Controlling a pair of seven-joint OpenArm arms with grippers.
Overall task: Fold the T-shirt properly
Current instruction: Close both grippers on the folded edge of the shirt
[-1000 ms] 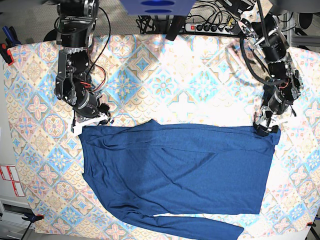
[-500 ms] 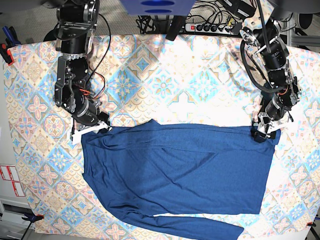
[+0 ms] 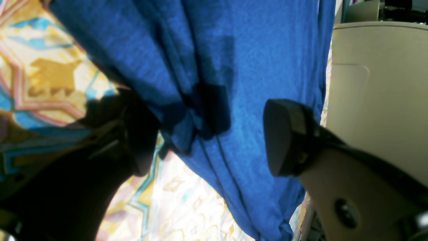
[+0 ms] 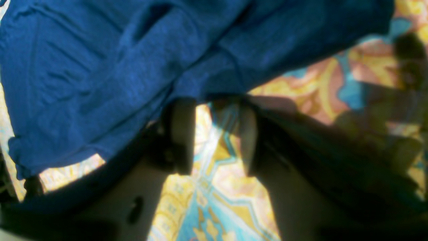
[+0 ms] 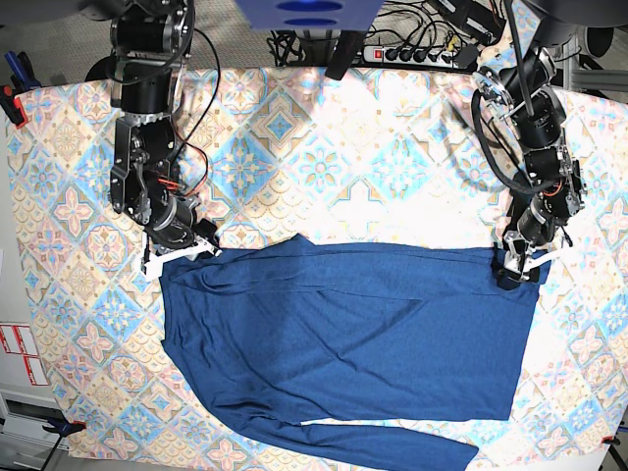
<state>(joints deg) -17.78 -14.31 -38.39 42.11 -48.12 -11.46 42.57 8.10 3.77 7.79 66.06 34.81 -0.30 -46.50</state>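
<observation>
The T-shirt (image 5: 353, 334) lies flat on the patterned table, dark navy, with one long sleeve along the front edge. My left gripper (image 5: 517, 267) sits at the shirt's far right corner. In the left wrist view the left gripper (image 3: 210, 134) is wide open, with a bunched fold of the T-shirt (image 3: 234, 67) lying between the fingers and against the dark finger (image 3: 140, 140). My right gripper (image 5: 182, 250) is at the far left corner. There the right gripper (image 4: 215, 134) is open, only tablecloth shows in the gap, and the T-shirt (image 4: 100, 67) edge lies just beyond the fingertips.
A colourful tiled tablecloth (image 5: 324, 157) covers the table behind the shirt. A power strip (image 5: 412, 54) and cables lie past the left and front-left edge. A beige panel (image 3: 374, 83) stands past the table's front edge, across the shirt from the left gripper.
The right gripper's jaws have stayed about as open as before and the shirt's corner is out of them. The left gripper has shifted slightly inward at its corner. The shirt lies much as before.
</observation>
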